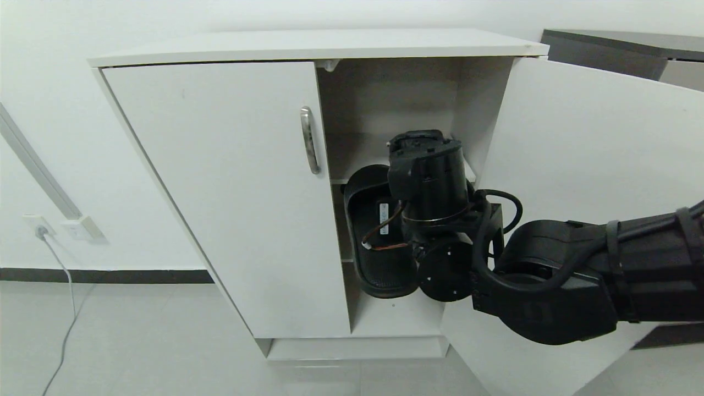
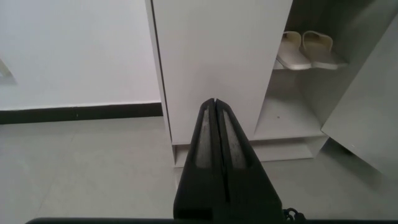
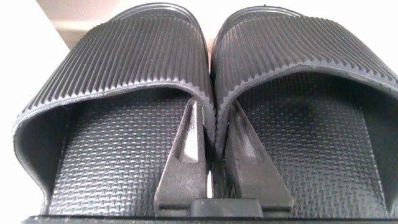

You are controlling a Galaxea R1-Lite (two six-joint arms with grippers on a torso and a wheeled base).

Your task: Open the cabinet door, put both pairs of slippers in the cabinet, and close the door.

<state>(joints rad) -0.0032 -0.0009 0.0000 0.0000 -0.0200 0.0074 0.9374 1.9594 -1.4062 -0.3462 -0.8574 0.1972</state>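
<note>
The white cabinet (image 1: 220, 192) has its left door closed and its right door (image 1: 577, 165) swung open. My right arm's wrist (image 1: 432, 181) is inside the open half, holding a pair of black slippers (image 1: 374, 236) upright near the middle shelf. My right gripper (image 3: 214, 109) is shut on the two inner side walls of the black slippers (image 3: 124, 81), pinched together. A pair of beige slippers (image 2: 308, 50) lies on a shelf inside the cabinet. My left gripper (image 2: 214, 102) is shut on nothing, held back from the cabinet and pointing toward the lower part of the closed door (image 2: 217, 56).
The closed door has a metal handle (image 1: 309, 140). The open door stands out to the right beside my right arm. A wall socket with a cable (image 1: 38, 228) is at the left. A grey table (image 1: 605, 47) stands behind on the right. The bottom shelf (image 2: 289, 118) is bare.
</note>
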